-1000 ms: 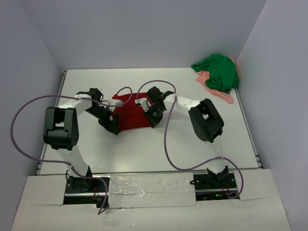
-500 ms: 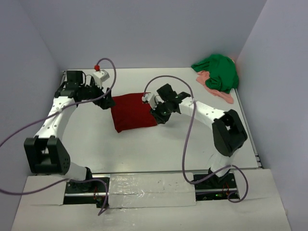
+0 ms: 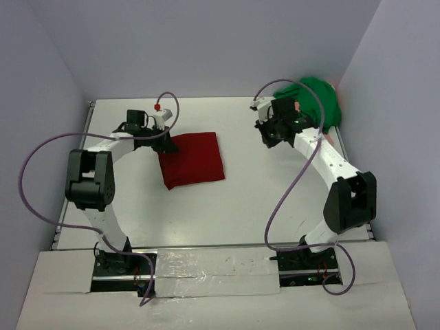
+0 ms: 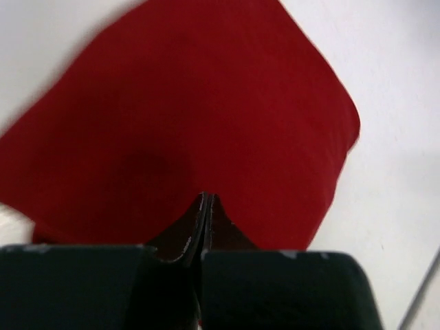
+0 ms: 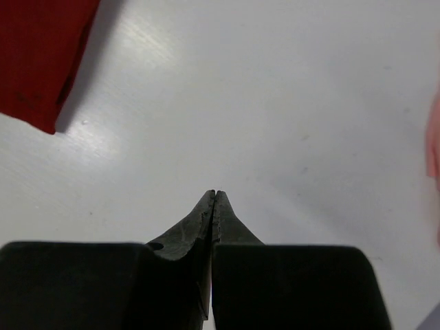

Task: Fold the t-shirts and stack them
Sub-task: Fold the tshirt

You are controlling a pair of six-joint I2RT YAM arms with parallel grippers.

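The dark red t-shirt (image 3: 191,159) lies folded into a flat rectangle left of the table's middle. My left gripper (image 3: 167,143) is at its back left corner, and in the left wrist view its jaws (image 4: 206,196) are shut low over the red cloth (image 4: 206,103), with no fold seen between the tips. The bright green t-shirt (image 3: 317,102) lies crumpled in the back right corner. My right gripper (image 3: 269,136) hangs just left of it, shut (image 5: 215,193) over bare table. A salmon-pink edge (image 5: 434,148) shows at the right of the right wrist view.
Grey walls close in the white table (image 3: 275,199) at the back and on both sides. Purple cables loop from both arms over the table. A corner of the red shirt (image 5: 41,55) shows at the top left of the right wrist view.
The right arm left the red shirt and swung to the back right, beside the green shirt. The left gripper moved in over the red shirt's back left corner and shut.
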